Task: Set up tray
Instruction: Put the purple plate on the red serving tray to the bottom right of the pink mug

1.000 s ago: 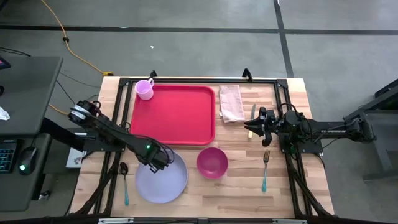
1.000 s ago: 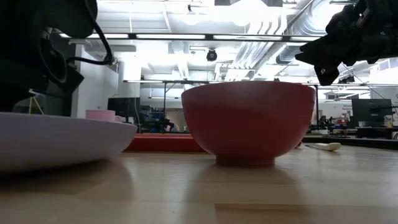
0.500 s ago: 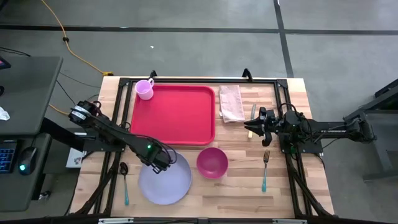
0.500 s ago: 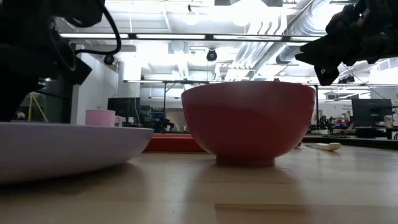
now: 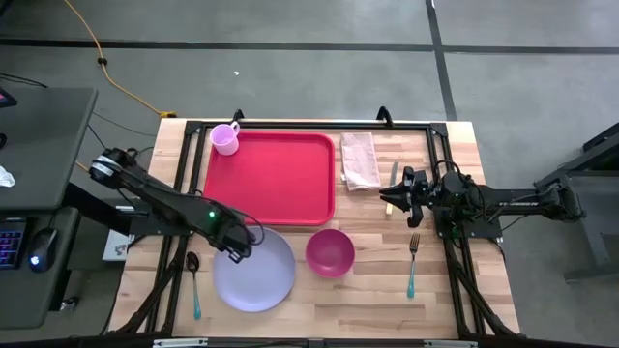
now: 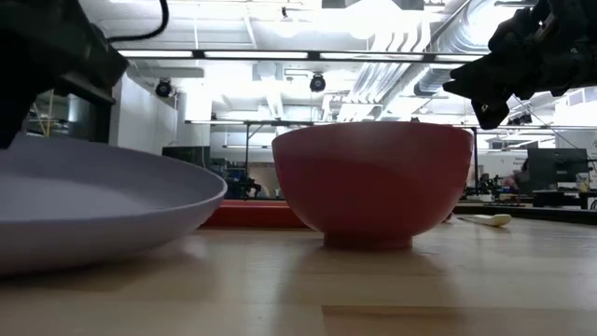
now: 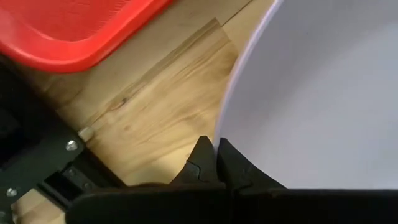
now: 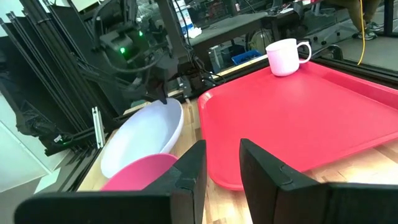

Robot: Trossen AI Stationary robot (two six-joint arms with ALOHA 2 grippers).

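1. Nearest the front edge of the table (image 5: 319, 304) lies the lavender plate (image 5: 254, 272), left of centre. It is tipped, with its left rim raised off the wood.
2. The left gripper (image 5: 235, 250) has its jaws pressed together on that raised left rim, pinching the plate's edge; the left wrist view shows the two fingertips (image 7: 219, 163) meeting at the rim.
3. Left of the plate a spoon (image 5: 194, 283) with a teal handle lies flat on the wood.
4. Just right of the plate stands a magenta bowl (image 5: 330, 252), upright, apart from the plate.
5. Further right a fork (image 5: 412, 264) with a teal handle lies on the table.
6. Beyond the fork the right gripper (image 5: 395, 197) hangs above the wood, jaws spread a little and holding nothing.
7. The tray (image 5: 271, 177), red and flat, lies beyond the plate and bowl, left of centre; its inside is bare but for the pink mug.
8. A folded cloth (image 5: 361, 159) lies just right of the tray.
9. A pink mug (image 5: 225, 138) stands upright at the tray's far left corner.
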